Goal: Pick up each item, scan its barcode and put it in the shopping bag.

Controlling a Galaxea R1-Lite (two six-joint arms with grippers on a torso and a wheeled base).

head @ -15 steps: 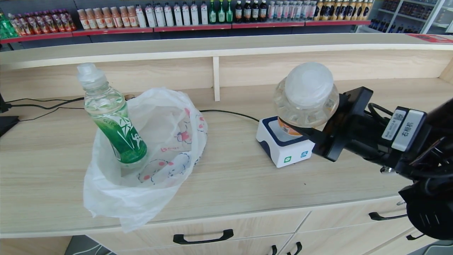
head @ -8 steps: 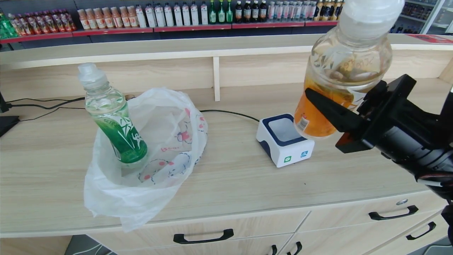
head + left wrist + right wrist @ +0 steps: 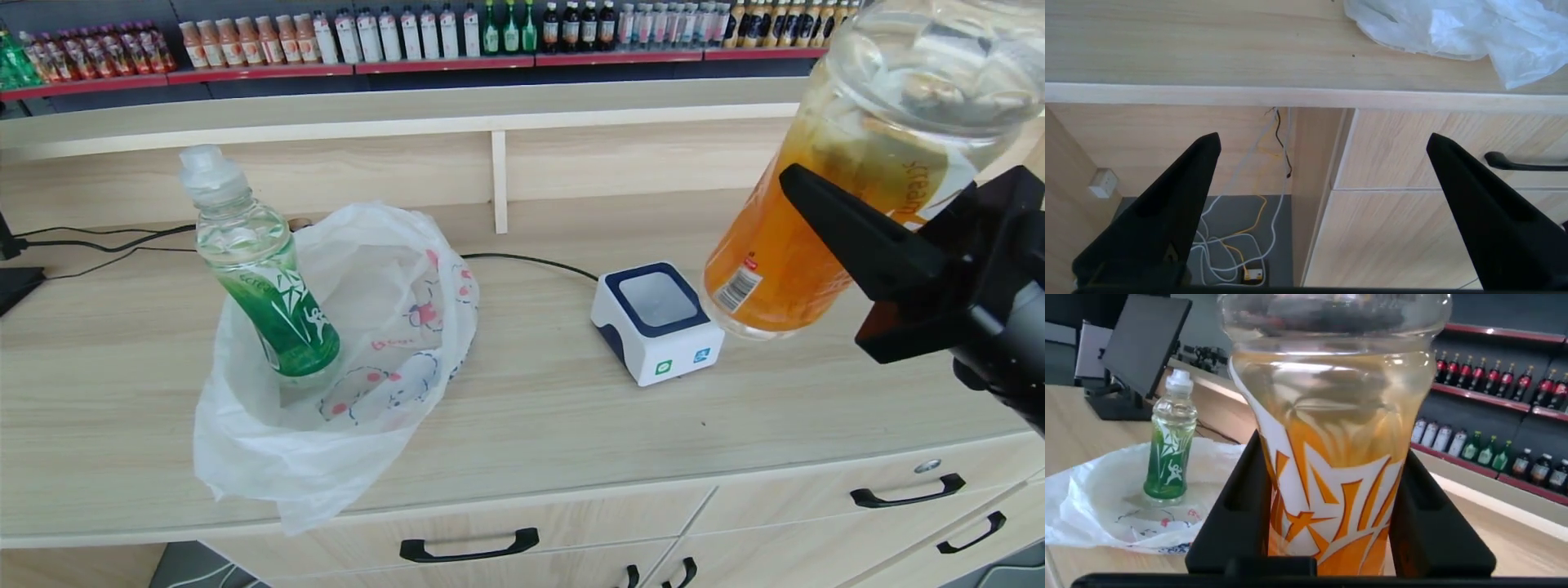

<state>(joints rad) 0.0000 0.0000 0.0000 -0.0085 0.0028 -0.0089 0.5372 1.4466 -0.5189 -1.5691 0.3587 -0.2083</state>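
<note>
Reckoned half done: green bottle (image 3: pixel 265 278) upright inside the shopping bag (image 3: pixel 400 327), at 9 o'clock from the scanner (image 3: pixel 657 322). Holding the orange bottle (image 3: pixel 804 245) in the right gripper (image 3: pixel 1335 514), fingers clamped on either side of its label, raised and tilted at 2 o'clock from the scanner, barcode low on the near side. Cannot tell whether scanned yet. Left to do: carry to 9 o'clock, release into the bag. Idling with the left gripper (image 3: pixel 1323 204) spread wide and empty, below the counter (image 3: pixel 531 425) edge

- A pale wood counter (image 3: pixel 531 408) has a raised ledge (image 3: pixel 367 114) at its back.
- Drawers (image 3: pixel 571 523) with black handles (image 3: pixel 469 545) sit below.
- Red shelves (image 3: pixel 441 64) of drinks (image 3: pixel 392 33) line the far wall.
- Cables (image 3: pixel 1264 214) lie on the grey floor (image 3: pixel 1229 214).
</note>
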